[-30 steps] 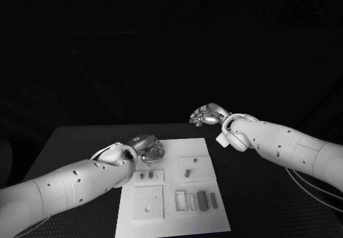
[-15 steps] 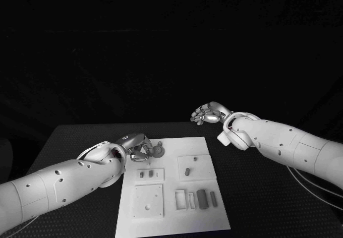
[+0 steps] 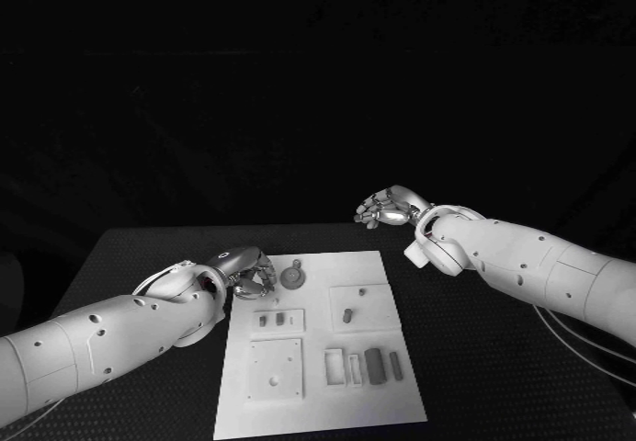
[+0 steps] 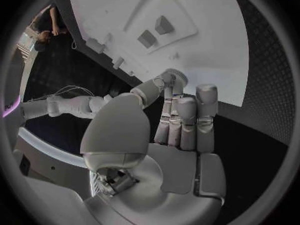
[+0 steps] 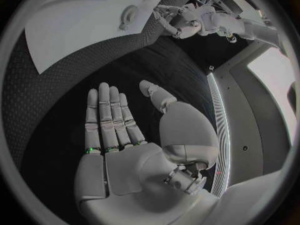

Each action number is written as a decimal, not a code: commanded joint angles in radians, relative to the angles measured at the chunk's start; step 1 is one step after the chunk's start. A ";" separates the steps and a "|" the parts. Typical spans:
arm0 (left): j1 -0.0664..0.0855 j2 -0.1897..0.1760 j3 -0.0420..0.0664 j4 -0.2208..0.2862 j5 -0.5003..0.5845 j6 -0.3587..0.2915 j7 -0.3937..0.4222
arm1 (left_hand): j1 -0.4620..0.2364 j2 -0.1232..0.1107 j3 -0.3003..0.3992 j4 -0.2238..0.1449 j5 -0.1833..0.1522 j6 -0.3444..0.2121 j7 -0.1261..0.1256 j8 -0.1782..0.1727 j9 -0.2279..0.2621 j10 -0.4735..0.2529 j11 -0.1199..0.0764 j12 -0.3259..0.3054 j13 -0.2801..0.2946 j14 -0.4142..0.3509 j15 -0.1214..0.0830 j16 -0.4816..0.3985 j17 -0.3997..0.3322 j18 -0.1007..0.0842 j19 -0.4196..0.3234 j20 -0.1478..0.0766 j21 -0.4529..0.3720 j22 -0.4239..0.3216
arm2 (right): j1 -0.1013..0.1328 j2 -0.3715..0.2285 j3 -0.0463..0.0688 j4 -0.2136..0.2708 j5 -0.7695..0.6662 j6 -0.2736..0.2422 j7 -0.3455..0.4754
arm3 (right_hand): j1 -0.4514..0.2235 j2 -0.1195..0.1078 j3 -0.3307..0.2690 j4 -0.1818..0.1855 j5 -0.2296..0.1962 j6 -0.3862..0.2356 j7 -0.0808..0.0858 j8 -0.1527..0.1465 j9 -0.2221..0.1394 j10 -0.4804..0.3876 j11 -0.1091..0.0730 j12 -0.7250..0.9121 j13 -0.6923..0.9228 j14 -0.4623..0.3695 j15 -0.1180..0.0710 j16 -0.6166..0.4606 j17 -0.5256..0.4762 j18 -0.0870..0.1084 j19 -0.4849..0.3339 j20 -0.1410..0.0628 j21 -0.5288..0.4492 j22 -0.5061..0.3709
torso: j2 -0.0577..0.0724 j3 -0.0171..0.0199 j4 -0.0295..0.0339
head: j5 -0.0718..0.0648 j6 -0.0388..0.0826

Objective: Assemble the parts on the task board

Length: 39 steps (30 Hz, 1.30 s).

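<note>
**Left hand pinching a small piece beside the round part, right hand waiting above the table**

Your left silver many-fingered hand [image 3: 249, 273] sits at the far left edge of the white rectangular task board [image 3: 378, 404], and in its wrist view the thumb meets the bent fingertips, with a small piece between them. Call it gripped. Just beside it on the board's far end lies a small round grey part with a short tab [image 3: 293, 274]; hand and part are close, but you cannot tell from here whether they touch.

Your right silver hand [image 3: 387, 209] hovers off the board's far right corner, above the black table [image 3: 132, 257]. Its wrist view shows an open flat palm, fingers [image 5: 111, 117] extended, nothing held.

On the board, two small dark pegs [image 3: 270, 321] stand in the raised square block on the left, two short dark pegs stand in the block on the right, and long grey bars [image 3: 377, 365] lie beside the empty trays nearer you. A square plate with holes [image 3: 276, 371] sits left of those trays.

My read: you're between placements, with only the left hand carrying anything. The next move likely calls for placing the small piece in the left hand, which wants a steady pinch and a clean release without nudging its neighbours.
</note>
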 commanded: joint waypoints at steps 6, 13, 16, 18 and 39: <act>-0.004 0.001 -0.001 0.001 0.009 0.027 -0.001 | -0.004 0.009 0.007 0.001 0.003 0.008 0.001 0.007 0.001 0.007 -0.002 0.002 0.007 0.005 -0.003 -0.005 -0.002 0.149 -0.002 -0.007 -0.002 0.013 | 0.000 0.000 0.000 0.002 0.000 0.011 0.007 | -0.001 0.002 0.001 0.005 0.005 -0.005 0.008 0.006 -0.001 -0.005 0.005 0.007 -0.002 0.000 0.005 -0.005 0.002 0.008 -0.005 0.000 -0.006 0.001 | 0.000 0.0010 -0.0016 | 0.001 -0.002; -0.009 0.004 -0.004 0.001 0.011 0.040 0.002 | -0.004 0.009 0.007 0.001 0.003 0.008 0.001 0.007 0.001 0.008 -0.002 0.002 0.007 0.005 -0.003 -0.006 -0.002 0.149 -0.002 -0.007 -0.003 0.013 | 0.000 0.000 0.000 0.002 0.000 0.011 0.008 | -0.001 0.003 0.001 0.005 0.005 -0.005 0.008 0.007 -0.002 -0.005 0.005 0.007 -0.002 0.000 0.005 -0.005 0.002 0.008 -0.005 0.000 -0.006 0.002 | 0.000 0.0013 -0.0017 | 0.001 -0.003; -0.012 0.005 -0.006 -0.001 0.016 0.038 0.003 | -0.004 0.010 0.007 0.001 0.003 0.008 0.001 0.007 0.001 0.008 -0.002 0.001 0.007 0.005 -0.003 -0.006 -0.002 0.149 -0.002 -0.008 -0.003 0.012 | 0.000 0.000 0.000 0.002 0.000 0.010 0.008 | -0.001 0.003 0.001 0.005 0.005 -0.005 0.008 0.007 -0.002 -0.005 0.005 0.007 -0.002 0.000 0.005 -0.005 0.002 0.008 -0.005 0.000 -0.006 0.002 | 0.000 0.0016 -0.0018 | 0.000 -0.004; -0.013 0.007 -0.007 -0.002 0.016 0.038 0.003 | -0.004 0.010 0.007 0.001 0.003 0.008 0.001 0.007 0.001 0.008 -0.002 0.001 0.007 0.005 -0.003 -0.006 -0.002 0.149 -0.002 -0.008 -0.003 0.012 | 0.000 0.000 0.000 0.002 0.000 0.010 0.008 | -0.001 0.003 0.001 0.005 0.005 -0.005 0.008 0.007 -0.002 -0.005 0.005 0.007 -0.002 0.000 0.005 -0.005 0.002 0.008 -0.005 0.000 -0.006 0.002 | 0.000 0.0017 -0.0022 | 0.000 -0.003; -0.025 0.028 -0.015 -0.035 0.007 0.040 0.002 | -0.005 0.012 0.008 0.000 0.003 0.007 0.001 0.006 0.001 0.008 -0.002 0.000 0.008 0.006 -0.003 -0.007 -0.003 0.148 -0.002 -0.008 -0.004 0.012 | 0.000 0.001 0.000 0.002 0.000 0.009 0.010 | 0.000 0.003 0.001 0.005 0.005 -0.005 0.009 0.007 -0.002 -0.005 0.005 0.008 -0.004 0.000 0.005 -0.007 0.003 0.008 -0.005 0.001 -0.007 0.003 | 0.000 0.0007 -0.0022 | -0.004 -0.004</act>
